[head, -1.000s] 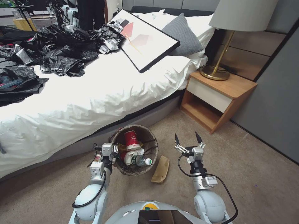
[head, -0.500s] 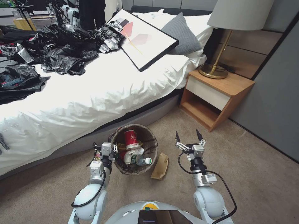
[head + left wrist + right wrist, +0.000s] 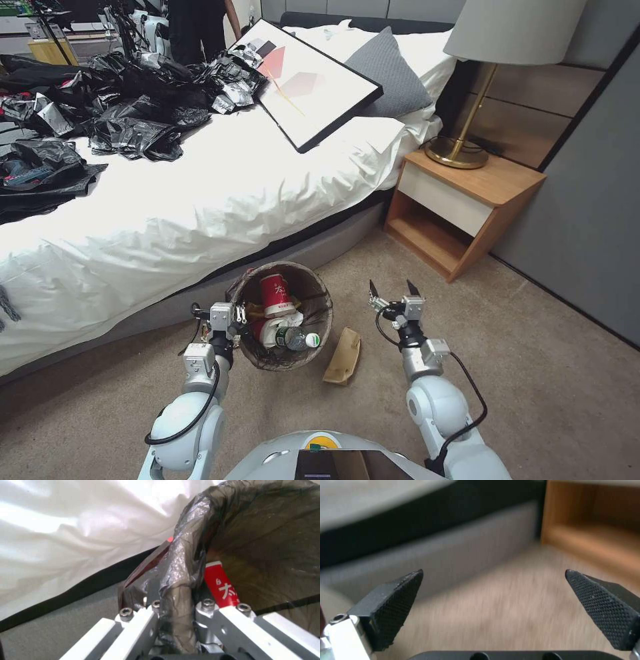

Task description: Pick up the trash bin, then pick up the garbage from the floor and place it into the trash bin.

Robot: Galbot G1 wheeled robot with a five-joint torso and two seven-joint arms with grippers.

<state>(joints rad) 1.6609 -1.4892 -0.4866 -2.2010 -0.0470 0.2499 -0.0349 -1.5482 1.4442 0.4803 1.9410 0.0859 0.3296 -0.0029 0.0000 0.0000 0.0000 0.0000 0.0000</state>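
Holding the trash bin [image 3: 280, 313] by its bagged rim in my clamped left gripper [image 3: 227, 319], I have drawn my wide-open, empty right gripper [image 3: 392, 293] back toward the brown paper bag [image 3: 343, 357] lying on the floor between them, the remaining piece of garbage.

Bare carpet [image 3: 533, 373] right of paper bag [image 3: 343, 357]; trash bin [image 3: 313, 347] crowds its left, bed [image 3: 200, 200] behind.
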